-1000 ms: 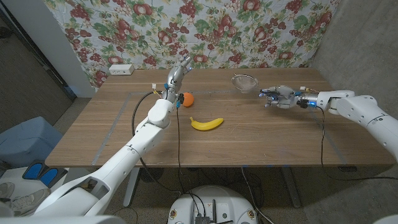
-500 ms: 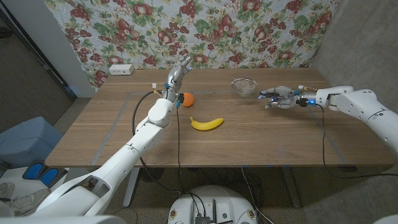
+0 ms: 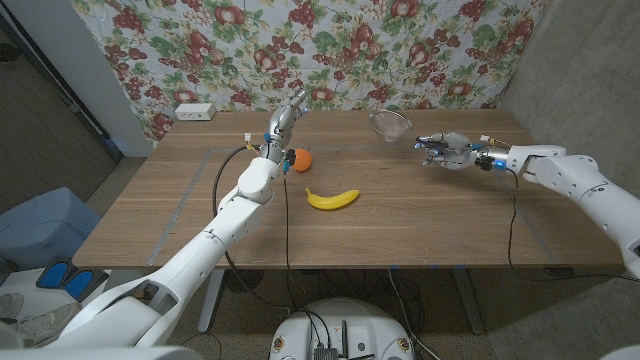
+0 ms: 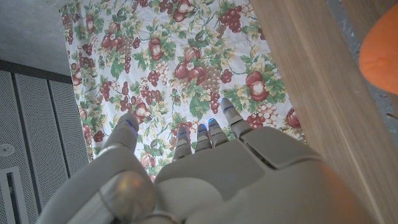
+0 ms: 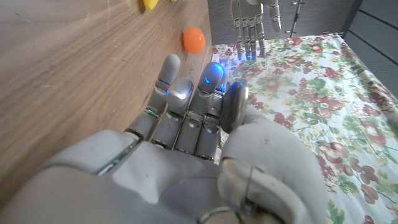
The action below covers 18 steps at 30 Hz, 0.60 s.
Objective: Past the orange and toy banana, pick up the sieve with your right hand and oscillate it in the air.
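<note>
Sieve (image 3: pixel 391 125): upper middle of the head view, lifted off the table (image 3: pixel 420 215), rim tilted.
Right hand (image 3: pixel 444 152): fingers clamped on the sieve's handle, just right of the bowl.
Doing it well: I'd keep the grip firm and swing from the wrist, staying high.
Materials: fine metal mesh bowl, thin rim; smooth round orange (image 3: pixel 301 158); curved glossy banana (image 3: pixel 332 198); grained wood.
Left hand (image 3: pixel 285 121): raised, fingers apart, empty.

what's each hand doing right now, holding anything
Left hand: open, fingers raised, holding nothing, near the orange.
Right hand: holding the sieve by its handle, lifted off the table.
</note>
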Motion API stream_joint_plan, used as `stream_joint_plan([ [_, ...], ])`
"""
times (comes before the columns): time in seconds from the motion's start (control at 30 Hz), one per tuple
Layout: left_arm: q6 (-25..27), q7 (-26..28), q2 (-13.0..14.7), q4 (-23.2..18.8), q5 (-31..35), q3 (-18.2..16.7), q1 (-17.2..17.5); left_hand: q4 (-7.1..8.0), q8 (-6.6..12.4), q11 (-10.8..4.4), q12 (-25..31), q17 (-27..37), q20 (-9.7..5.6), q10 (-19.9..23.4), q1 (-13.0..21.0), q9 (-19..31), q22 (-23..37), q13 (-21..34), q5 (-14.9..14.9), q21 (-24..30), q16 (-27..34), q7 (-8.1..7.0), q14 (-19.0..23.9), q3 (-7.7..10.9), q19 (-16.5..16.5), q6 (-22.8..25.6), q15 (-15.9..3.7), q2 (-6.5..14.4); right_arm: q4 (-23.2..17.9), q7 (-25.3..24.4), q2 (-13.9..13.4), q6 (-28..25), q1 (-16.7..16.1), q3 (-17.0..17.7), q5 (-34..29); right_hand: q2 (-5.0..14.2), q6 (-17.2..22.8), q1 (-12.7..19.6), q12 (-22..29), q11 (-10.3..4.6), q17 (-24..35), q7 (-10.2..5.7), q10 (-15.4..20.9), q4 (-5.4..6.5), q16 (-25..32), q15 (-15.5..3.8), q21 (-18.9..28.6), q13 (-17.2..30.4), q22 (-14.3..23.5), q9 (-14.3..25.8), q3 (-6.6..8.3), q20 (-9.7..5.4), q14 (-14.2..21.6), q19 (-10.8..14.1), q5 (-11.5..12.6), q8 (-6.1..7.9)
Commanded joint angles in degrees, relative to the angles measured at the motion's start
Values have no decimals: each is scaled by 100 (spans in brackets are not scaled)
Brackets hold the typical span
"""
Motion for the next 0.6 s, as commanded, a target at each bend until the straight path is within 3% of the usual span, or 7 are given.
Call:
stream_joint_plan([
  [0.03,-81,-67,-45,159,-46,3,-75,4,-1,-8,-16,13,27,-35,-48,2,22,14,-10,-23,13,29,-35,49,46,21,-5,13,708,645,508,643,-73,426,522,14,172,-34,-17,-136,17,151,-140,9,-11,-455,-4,3,15,23,-33,-511,-36,-21,43,-19],
  [0.6,-153,-171,-109,378,-94,32,-195,2,-2,-12,-16,13,31,-34,-59,2,23,14,-10,-45,12,27,-39,67,50,22,-15,12,577,514,465,522,-103,452,421,24,176,-59,-18,-131,17,147,-138,21,-23,-459,-18,-29,14,10,-44,-518,-51,-22,59,-27],
])
